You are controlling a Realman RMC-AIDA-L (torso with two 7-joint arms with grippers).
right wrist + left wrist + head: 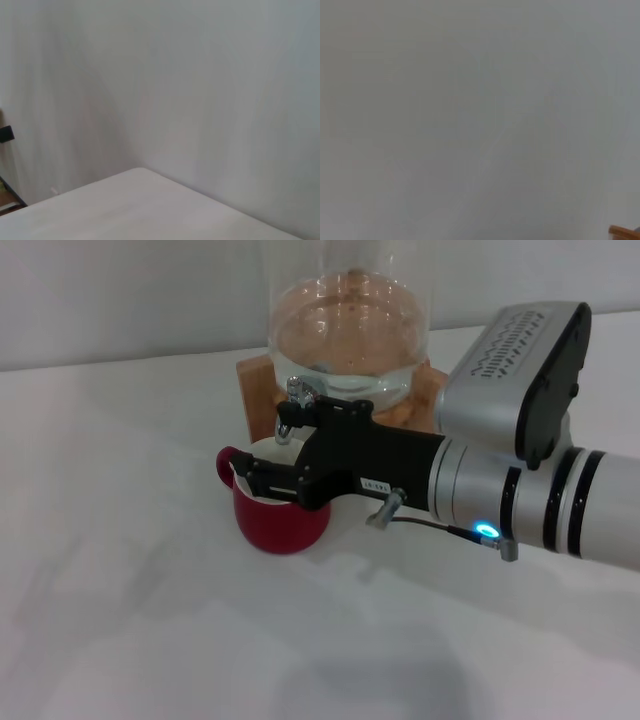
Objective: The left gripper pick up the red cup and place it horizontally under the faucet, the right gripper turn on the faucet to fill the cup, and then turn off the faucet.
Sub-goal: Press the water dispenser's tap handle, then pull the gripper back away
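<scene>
The head view looks forward and down from close above the white table (130, 620), with the glass dispenser jar (345, 330) at upper centre. The left wrist view faces a plain pale surface, catching only a wooden stand (624, 231) corner at lower right, the one thing it shares with the head view. The right wrist view faces a wall, the table edge (140, 172) low in frame.

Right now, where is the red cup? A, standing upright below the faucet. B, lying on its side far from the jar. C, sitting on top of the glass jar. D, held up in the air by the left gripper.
A: in the head view the red cup stands upright on the table below the faucet, with the right gripper reaching over its rim.
</scene>
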